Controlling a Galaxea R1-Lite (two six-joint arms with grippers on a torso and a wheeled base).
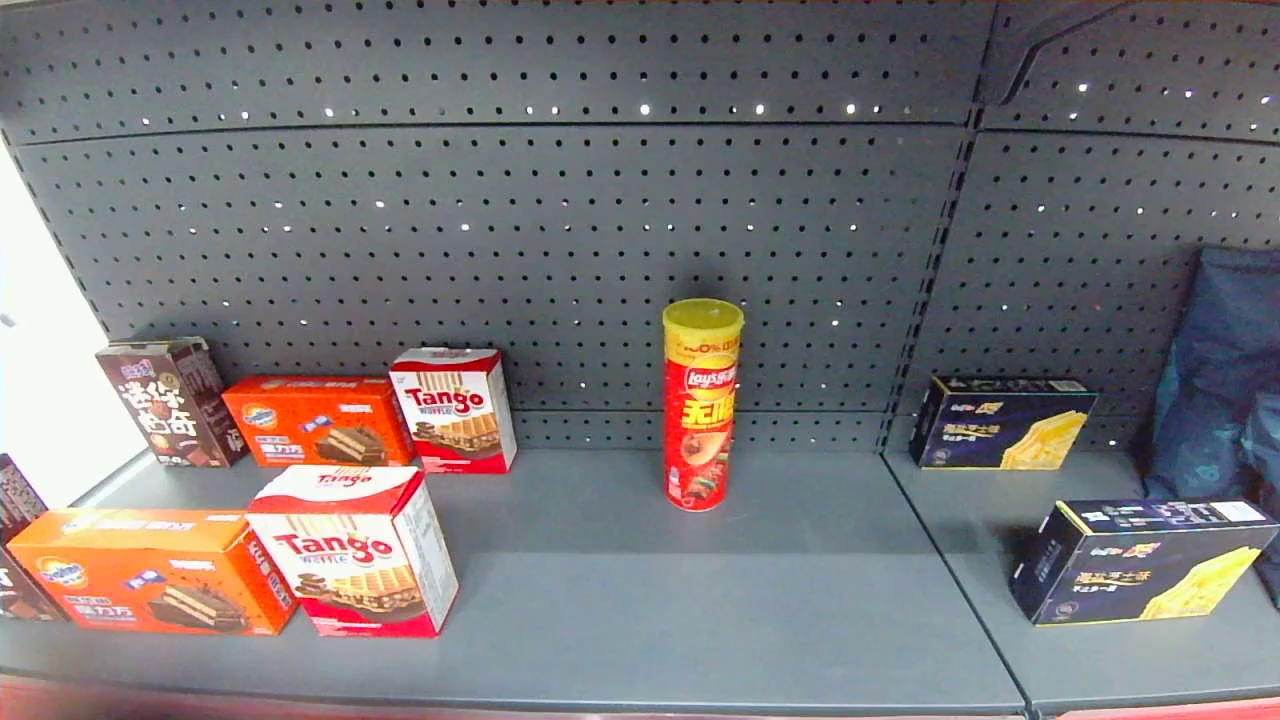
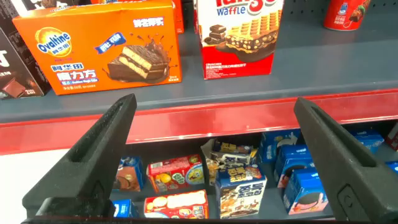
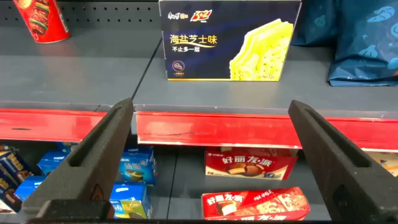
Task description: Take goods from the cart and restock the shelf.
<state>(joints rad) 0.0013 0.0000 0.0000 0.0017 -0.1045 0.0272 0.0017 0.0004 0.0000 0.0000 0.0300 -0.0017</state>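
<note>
The grey shelf point(image 1: 640, 590) holds a tall red chip can with a yellow lid point(image 1: 702, 405) near its middle. On its left stand two red-and-white wafer boxes point(image 1: 353, 550), two orange cake boxes point(image 1: 155, 572) and two brown boxes point(image 1: 172, 400). Two dark blue cracker boxes point(image 1: 1140, 560) sit on the right section. My left gripper point(image 2: 214, 155) is open and empty in front of the shelf's red edge, below the orange cake box point(image 2: 99, 46) and wafer box point(image 2: 239, 37). My right gripper point(image 3: 211, 155) is open and empty too, facing a dark blue cracker box point(image 3: 229, 40).
A perforated back panel point(image 1: 560, 230) closes the shelf behind. Dark blue bags point(image 1: 1225, 380) lean at the far right. A lower shelf carries more boxed snacks point(image 2: 236, 180) and red boxes point(image 3: 249, 168). The shelf's middle front is bare.
</note>
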